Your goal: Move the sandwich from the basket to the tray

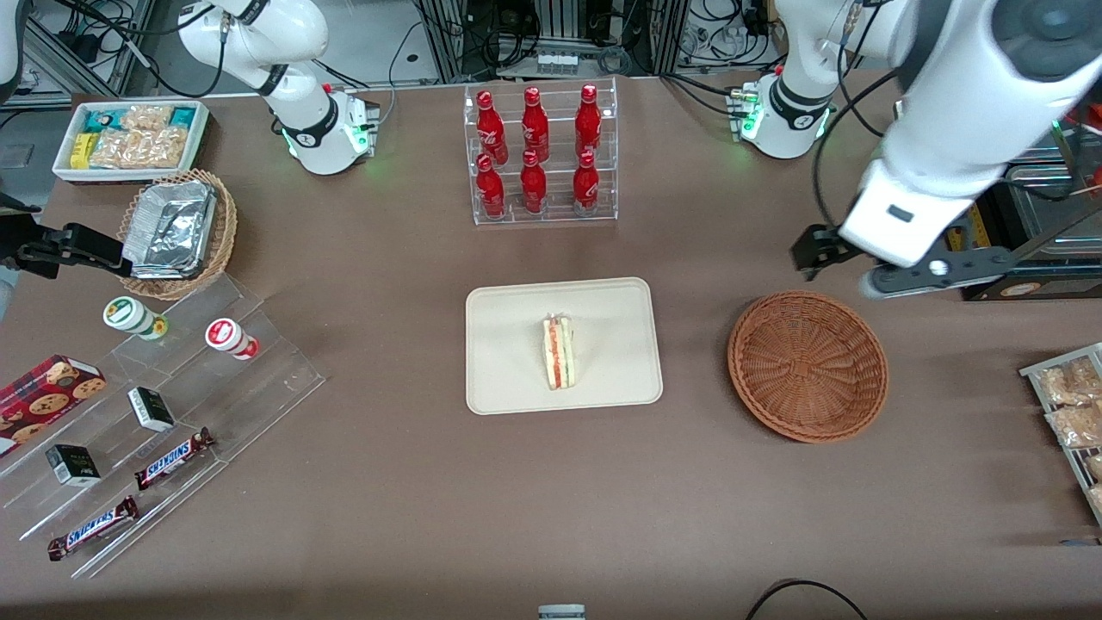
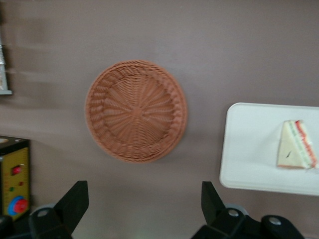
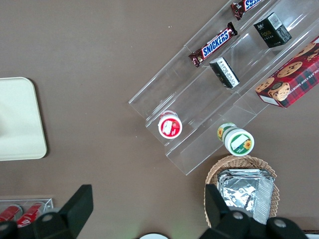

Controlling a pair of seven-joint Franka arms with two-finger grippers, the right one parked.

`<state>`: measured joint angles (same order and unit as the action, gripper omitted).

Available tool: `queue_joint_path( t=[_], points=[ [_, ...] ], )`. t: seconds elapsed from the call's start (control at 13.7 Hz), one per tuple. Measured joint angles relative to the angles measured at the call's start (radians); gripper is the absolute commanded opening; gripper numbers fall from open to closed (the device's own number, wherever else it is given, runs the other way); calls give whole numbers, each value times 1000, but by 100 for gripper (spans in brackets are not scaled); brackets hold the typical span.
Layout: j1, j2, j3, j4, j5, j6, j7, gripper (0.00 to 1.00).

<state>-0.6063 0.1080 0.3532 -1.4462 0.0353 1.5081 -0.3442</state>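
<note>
One sandwich [image 1: 559,352] is all the task concerns, and it stands on a narrow side near the middle of the tray [image 1: 499,379], cut edge with red and green filling showing, clear of the rim all round. By that, the job looks done.

Farther toward the working arm's end of the table [image 1: 413,499] sits the basket [image 1: 807,366], with nothing in it. It stands well apart from the tray.

Above and a little farther from the front camera than the basket hangs the gripper [image 2: 144,204], fingers spread wide and holding nothing, high off the table.

Little remains to go wrong, I judge. The main risk is a low sweep of the arm on its way off, which could clip the light basket's rim and slide it. The sandwich rests on a narrow side, so it could tip if the tray is knocked.
</note>
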Motion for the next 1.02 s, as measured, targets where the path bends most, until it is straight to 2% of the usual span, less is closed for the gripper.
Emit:
queue_joint_path(
  t=[0.15, 0.29, 0.44, 0.58, 0.73, 1.02],
  points=[
    [102, -50, -23, -36, -15, -18, 126, 100],
    [239, -103, -100, -81, -21, -26, 225, 100],
    [406, -142, -245, -124, -20, -26, 259, 100],
    [601, -154, -461, -139, -20, -23, 259, 100],
    [628, -150, -505, -132, -21, -22, 259, 100],
    [628, -130, -510, -98, -21, -6, 254, 100]
  ],
)
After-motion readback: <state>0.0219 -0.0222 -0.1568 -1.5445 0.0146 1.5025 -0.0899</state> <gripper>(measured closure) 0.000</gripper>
